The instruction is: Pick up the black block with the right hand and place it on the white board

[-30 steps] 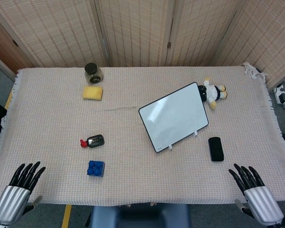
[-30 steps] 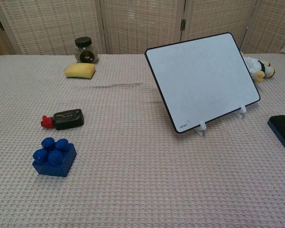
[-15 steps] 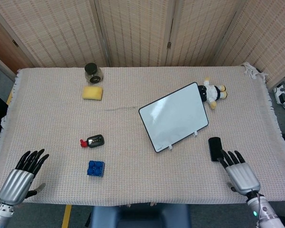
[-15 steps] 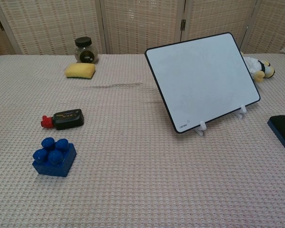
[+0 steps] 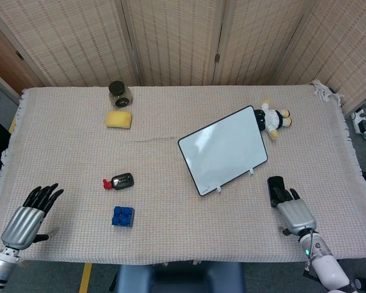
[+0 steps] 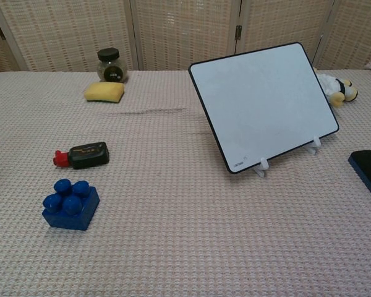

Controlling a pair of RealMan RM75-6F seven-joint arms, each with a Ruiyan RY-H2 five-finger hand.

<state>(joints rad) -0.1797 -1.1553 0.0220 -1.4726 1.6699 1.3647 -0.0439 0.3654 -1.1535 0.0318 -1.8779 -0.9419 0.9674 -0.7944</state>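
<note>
The black block (image 5: 273, 182) lies flat on the cloth, right of the white board (image 5: 224, 150), which leans tilted on its small stands. My right hand (image 5: 294, 213) sits just in front of the block with its fingers stretched forward over the block's near end; it holds nothing. In the chest view the block (image 6: 363, 168) shows at the right edge beside the white board (image 6: 264, 102), and the right hand cannot be made out there. My left hand (image 5: 27, 218) hovers at the table's front left edge, fingers apart and empty.
A dark jar (image 5: 119, 93) and a yellow sponge (image 5: 119, 118) stand at the back left. A small black and red object (image 5: 119, 181) and a blue brick (image 5: 123, 216) lie at the front left. A plush toy (image 5: 272, 119) lies behind the board.
My right hand has moved forward and leftward from the table's front edge until its fingers reach over the black block. The left hand has shifted slightly forward.
</note>
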